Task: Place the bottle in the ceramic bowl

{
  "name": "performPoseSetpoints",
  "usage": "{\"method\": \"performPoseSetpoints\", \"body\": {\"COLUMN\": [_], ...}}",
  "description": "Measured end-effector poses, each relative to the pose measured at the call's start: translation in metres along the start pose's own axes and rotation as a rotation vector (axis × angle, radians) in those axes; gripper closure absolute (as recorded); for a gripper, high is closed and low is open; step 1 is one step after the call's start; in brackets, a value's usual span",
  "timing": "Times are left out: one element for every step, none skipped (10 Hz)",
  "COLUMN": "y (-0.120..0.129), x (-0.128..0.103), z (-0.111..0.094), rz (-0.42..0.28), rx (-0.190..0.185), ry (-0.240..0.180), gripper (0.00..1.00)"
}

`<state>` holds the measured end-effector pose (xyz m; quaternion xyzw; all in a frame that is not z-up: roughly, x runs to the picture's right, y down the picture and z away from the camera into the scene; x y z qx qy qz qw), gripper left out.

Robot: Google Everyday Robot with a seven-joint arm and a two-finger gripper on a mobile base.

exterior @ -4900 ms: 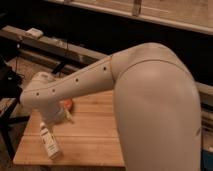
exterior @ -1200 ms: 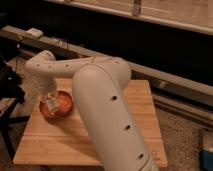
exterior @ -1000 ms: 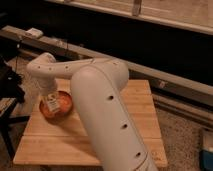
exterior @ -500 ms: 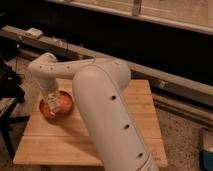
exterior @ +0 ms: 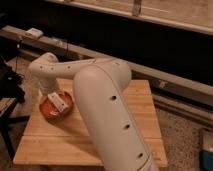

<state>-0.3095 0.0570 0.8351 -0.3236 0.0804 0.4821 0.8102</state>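
The bottle (exterior: 59, 101) lies tilted inside the ceramic bowl (exterior: 47, 111), its white body resting across the orange-red dish with one end pointing up toward the arm and the other down toward the bowl's right rim. The bowl sits on the left part of the wooden table (exterior: 140, 115), near the left edge but still fully on the boards.

The gripper (exterior: 50, 93) is at the end of the white arm (exterior: 105, 110), directly above the upper end of the bottle and over the bowl's far rim. The jaws are spread, not pressing on the bottle.

The arm's large forearm runs diagonally from the lower right of the view up to an elbow over the table's middle, then bends left toward the bowl, covering much of the tabletop. Bare boards show to the right of the arm and along the front left, below the bowl. The table's front edge and right edge are both visible. A long rail (exterior: 165, 80) runs behind the table.

The bottle has a faint darker patch on its face, but no writing on it can be read.
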Motion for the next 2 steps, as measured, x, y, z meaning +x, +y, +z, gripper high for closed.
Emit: {"method": "performPoseSetpoints", "body": {"y": [-0.0002,-0.0013], "x": [-0.0001,0.0001], "z": [-0.0002,-0.0003], "rz": [0.000,0.002], "rx": [0.000,0.000], "ry": [0.000,0.000], "gripper": [0.23,0.23]}}
